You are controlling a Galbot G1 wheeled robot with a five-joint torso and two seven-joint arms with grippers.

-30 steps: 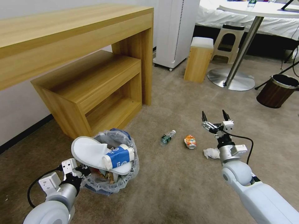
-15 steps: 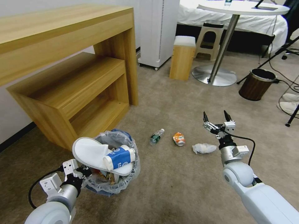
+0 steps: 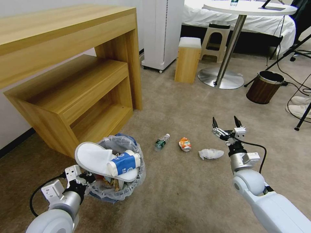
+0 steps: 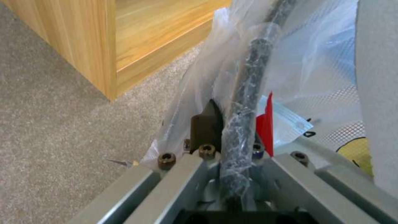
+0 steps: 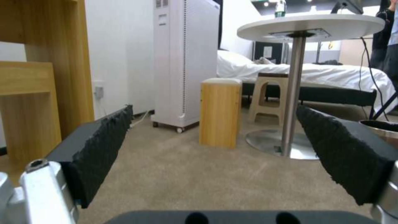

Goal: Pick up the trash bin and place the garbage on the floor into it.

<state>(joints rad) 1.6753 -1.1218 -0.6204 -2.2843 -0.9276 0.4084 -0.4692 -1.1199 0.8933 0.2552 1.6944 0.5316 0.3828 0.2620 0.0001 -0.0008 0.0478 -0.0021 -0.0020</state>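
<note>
The beige carpet floor (image 3: 181,191) spreads under both my arms. My left tool (image 3: 85,179) is clamped on the near rim of the trash bin (image 3: 128,191), its fingers (image 4: 206,124) pinching the black rim through the crinkled plastic liner. Just past that tool, a white slipper (image 3: 94,158) and a blue-white cup (image 3: 123,162) sit heaped on top of the bin. My right tool (image 3: 226,123) hovers above the floor with its jaws spread wide and holding nothing. Just to its left and nearer me lies a white wad (image 3: 210,153); further left lie an orange can (image 3: 185,144), then a small bottle (image 3: 161,142).
</note>
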